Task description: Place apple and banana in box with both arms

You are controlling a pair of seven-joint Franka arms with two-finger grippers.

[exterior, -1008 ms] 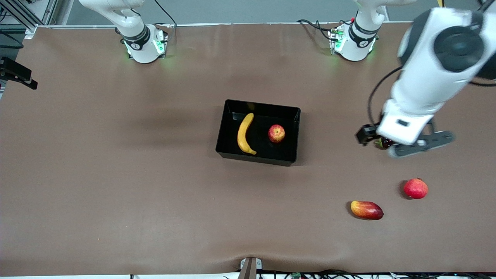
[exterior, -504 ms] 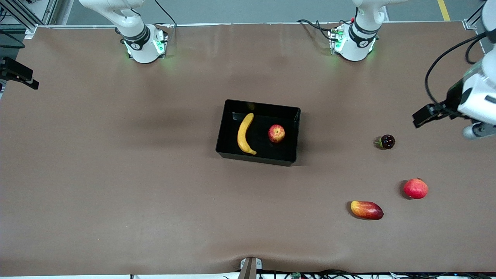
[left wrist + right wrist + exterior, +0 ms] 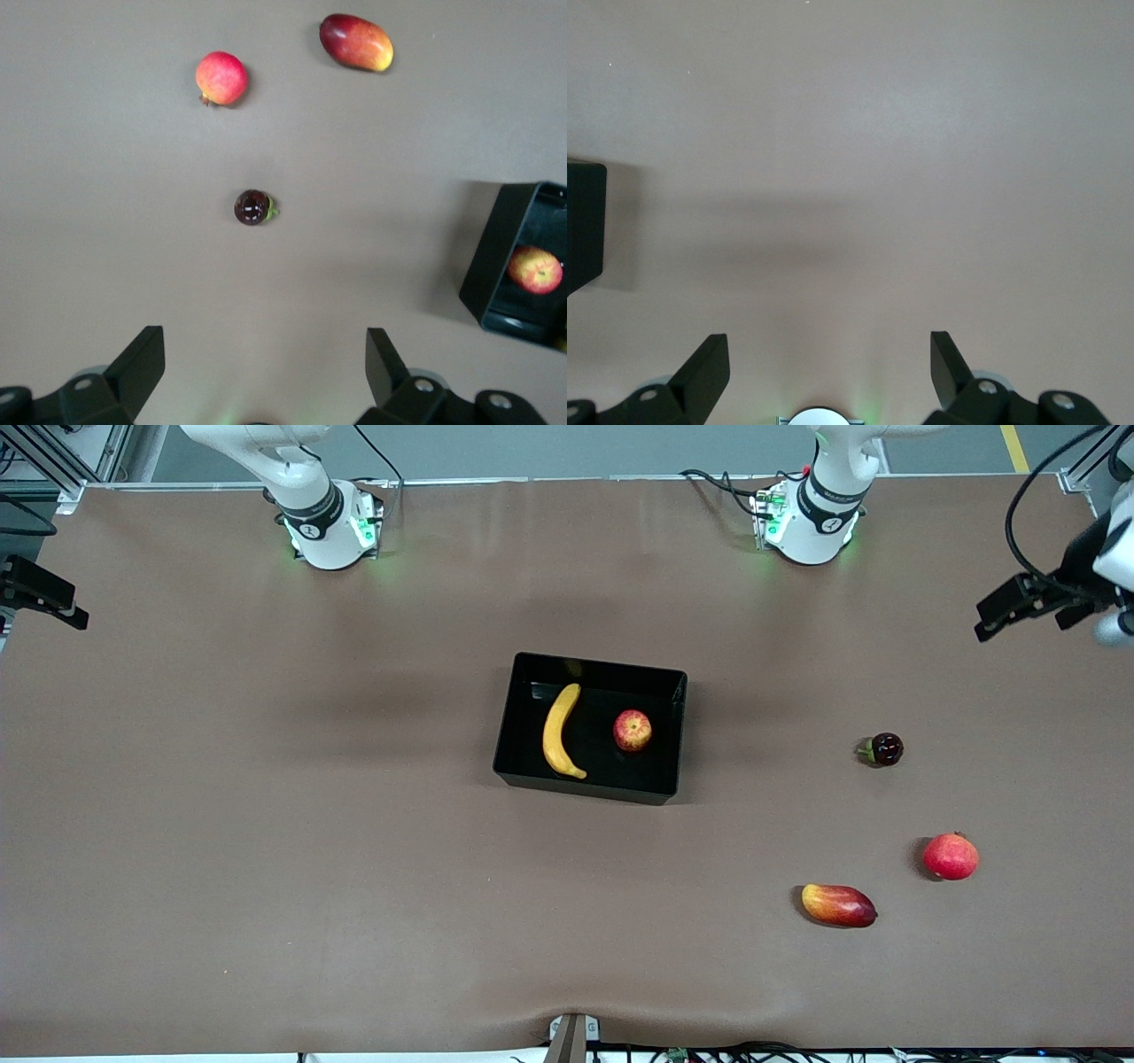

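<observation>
the banana [image 3: 560,732] and apple [image 3: 633,731] lie side by side in the box [image 3: 680,731] at mid-table, as the left gripper [image 3: 266,376] and right gripper [image 3: 829,367] hang spread wide and empty over bare table [image 3: 266,824].

Box [image 3: 680,726] walls ring banana [image 3: 558,731], apple [image 3: 633,731]; gap between looks passable; top unobstructed.
</observation>
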